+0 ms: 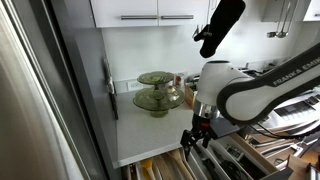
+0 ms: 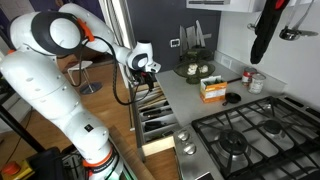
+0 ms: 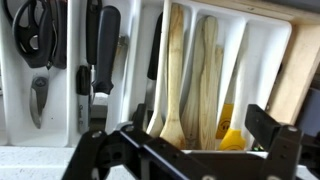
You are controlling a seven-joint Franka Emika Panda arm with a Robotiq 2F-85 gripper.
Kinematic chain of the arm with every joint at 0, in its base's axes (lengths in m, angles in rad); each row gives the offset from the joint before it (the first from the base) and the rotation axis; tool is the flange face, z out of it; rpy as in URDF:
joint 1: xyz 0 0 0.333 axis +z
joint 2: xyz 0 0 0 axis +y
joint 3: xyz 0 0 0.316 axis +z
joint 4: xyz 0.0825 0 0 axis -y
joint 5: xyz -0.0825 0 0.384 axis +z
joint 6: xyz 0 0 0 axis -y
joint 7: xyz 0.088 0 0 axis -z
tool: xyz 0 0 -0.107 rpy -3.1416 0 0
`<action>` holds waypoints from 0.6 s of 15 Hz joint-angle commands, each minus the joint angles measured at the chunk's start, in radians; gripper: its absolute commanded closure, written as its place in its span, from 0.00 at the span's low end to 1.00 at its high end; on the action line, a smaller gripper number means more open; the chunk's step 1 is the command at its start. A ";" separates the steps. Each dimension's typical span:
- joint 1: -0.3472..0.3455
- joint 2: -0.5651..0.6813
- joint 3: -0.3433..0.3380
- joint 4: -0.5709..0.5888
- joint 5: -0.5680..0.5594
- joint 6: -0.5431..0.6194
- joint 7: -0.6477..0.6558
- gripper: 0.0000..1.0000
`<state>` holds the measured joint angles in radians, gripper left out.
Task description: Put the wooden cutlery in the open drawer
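Wooden cutlery point(image 3: 190, 80), spoons side by side, lies in one compartment of the white organizer tray point(image 3: 255, 70) inside the open drawer point(image 2: 150, 112). Black-handled utensils point(image 3: 100, 50) fill the neighbouring slots. The gripper point(image 3: 190, 150) hangs just above the drawer, jaws spread wide, holding nothing. The arm point(image 1: 270, 88) carries dark lettering that reads "FRANKA EMIKA".

Wrist view: the blurred gripper point(image 3: 180, 138) covers the wooden spoons point(image 3: 176, 70) at 6 o'clock. In an exterior view, the drawer point(image 1: 132, 172) is cut off at 6 o'clock.
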<state>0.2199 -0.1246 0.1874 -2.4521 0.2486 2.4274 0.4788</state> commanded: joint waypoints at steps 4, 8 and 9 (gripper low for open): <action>-0.012 -0.262 0.053 -0.133 -0.006 -0.018 0.049 0.00; -0.019 -0.344 0.077 -0.167 -0.008 -0.022 0.066 0.00; -0.018 -0.279 0.068 -0.122 0.008 -0.006 0.034 0.00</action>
<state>0.2146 -0.4023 0.2441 -2.5757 0.2495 2.4246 0.5188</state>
